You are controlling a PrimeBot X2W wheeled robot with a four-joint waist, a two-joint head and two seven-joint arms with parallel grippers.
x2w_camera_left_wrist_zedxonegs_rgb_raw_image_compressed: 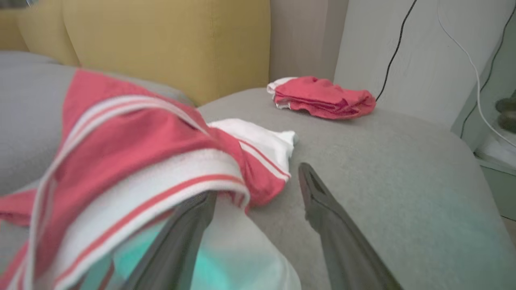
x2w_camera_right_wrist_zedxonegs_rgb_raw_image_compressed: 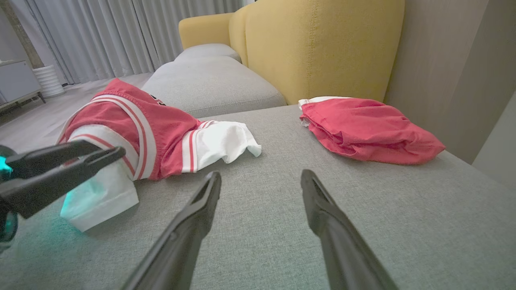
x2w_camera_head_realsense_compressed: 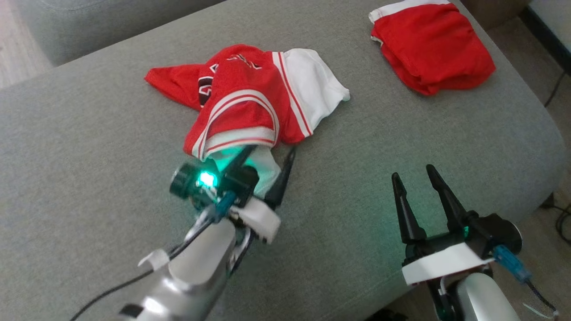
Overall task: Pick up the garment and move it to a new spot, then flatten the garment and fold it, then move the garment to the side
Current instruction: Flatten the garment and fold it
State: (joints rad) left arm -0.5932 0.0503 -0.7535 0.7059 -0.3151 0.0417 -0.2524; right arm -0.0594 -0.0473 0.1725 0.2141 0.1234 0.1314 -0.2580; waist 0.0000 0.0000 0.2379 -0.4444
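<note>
The garment (x2w_camera_head_realsense_compressed: 241, 98), a red jersey with white trim and stripes, lies crumpled in the middle of the grey cushion (x2w_camera_head_realsense_compressed: 89, 156). It also appears in the left wrist view (x2w_camera_left_wrist_zedxonegs_rgb_raw_image_compressed: 133, 149) and the right wrist view (x2w_camera_right_wrist_zedxonegs_rgb_raw_image_compressed: 157, 133). My left gripper (x2w_camera_head_realsense_compressed: 271, 151) (x2w_camera_left_wrist_zedxonegs_rgb_raw_image_compressed: 258, 183) is open at the garment's near edge. One finger is tucked under the striped hem, the other stands free on the right, and a white flap lies between them. My right gripper (x2w_camera_head_realsense_compressed: 412, 173) (x2w_camera_right_wrist_zedxonegs_rgb_raw_image_compressed: 261, 176) is open over bare cushion to the right of the garment, holding nothing. The left gripper (x2w_camera_right_wrist_zedxonegs_rgb_raw_image_compressed: 109, 155) also shows at the left of the right wrist view.
A second, folded red garment (x2w_camera_head_realsense_compressed: 432, 44) (x2w_camera_left_wrist_zedxonegs_rgb_raw_image_compressed: 322, 96) (x2w_camera_right_wrist_zedxonegs_rgb_raw_image_compressed: 367, 129) rests at the cushion's far right corner. A yellow sofa back (x2w_camera_right_wrist_zedxonegs_rgb_raw_image_compressed: 322, 44) rises behind. The cushion's rounded edge (x2w_camera_head_realsense_compressed: 548, 147) drops off at the right, with cables (x2w_camera_head_realsense_compressed: 557, 89) on the floor beyond.
</note>
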